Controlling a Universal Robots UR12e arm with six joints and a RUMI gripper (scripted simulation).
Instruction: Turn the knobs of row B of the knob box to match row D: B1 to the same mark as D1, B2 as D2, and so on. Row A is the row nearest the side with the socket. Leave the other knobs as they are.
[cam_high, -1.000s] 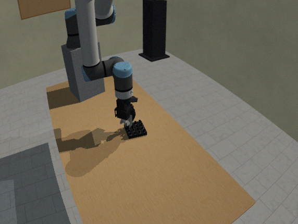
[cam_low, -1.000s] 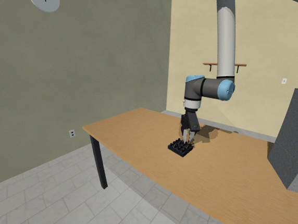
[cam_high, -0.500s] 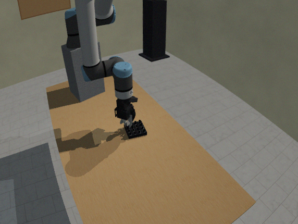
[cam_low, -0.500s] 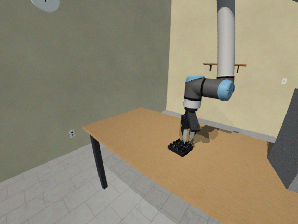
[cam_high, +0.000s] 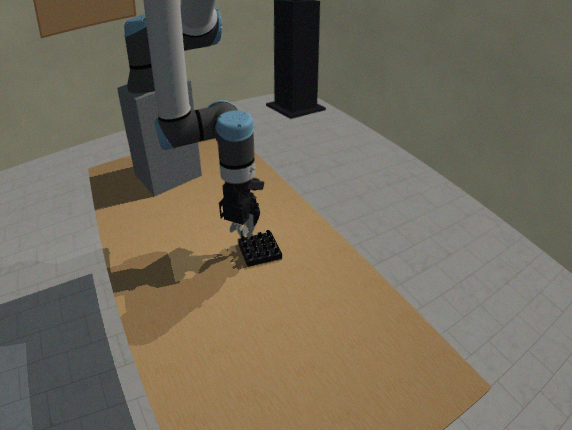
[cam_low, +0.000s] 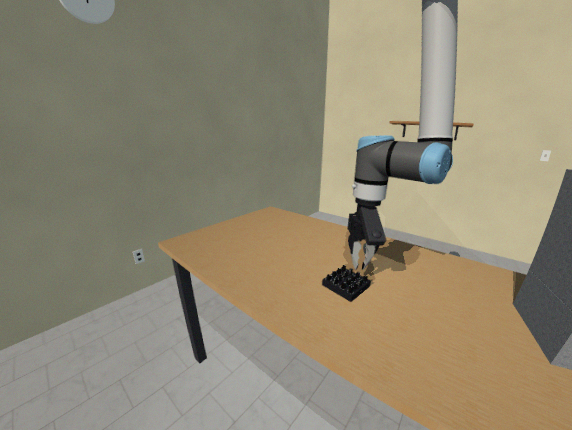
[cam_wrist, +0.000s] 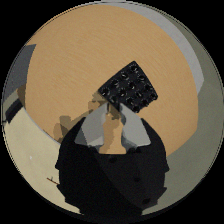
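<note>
From my remote seat I look into a plain indoor room, though I cannot tell whether it is a lab or a workshop. The robot arm (cam_high: 171, 60) (cam_low: 438, 75) on its grey pedestal (cam_high: 170, 172) (cam_low: 545, 280) suggests either. Around the wooden surface (cam_high: 280, 340) (cam_low: 280, 250) I see a tiled floor (cam_high: 400, 215) (cam_low: 125, 370), painted walls (cam_high: 450, 75) (cam_low: 175, 125), a wall outlet (cam_low: 138, 256), a small shelf (cam_low: 462, 124) and a round clock (cam_low: 92, 11).

tool (cam_high: 246, 236) (cam_low: 360, 269) (cam_wrist: 113, 103) risen slightly, now higher over knob box (cam_high: 264, 260) (cam_low: 350, 296) (cam_wrist: 134, 63).
</note>
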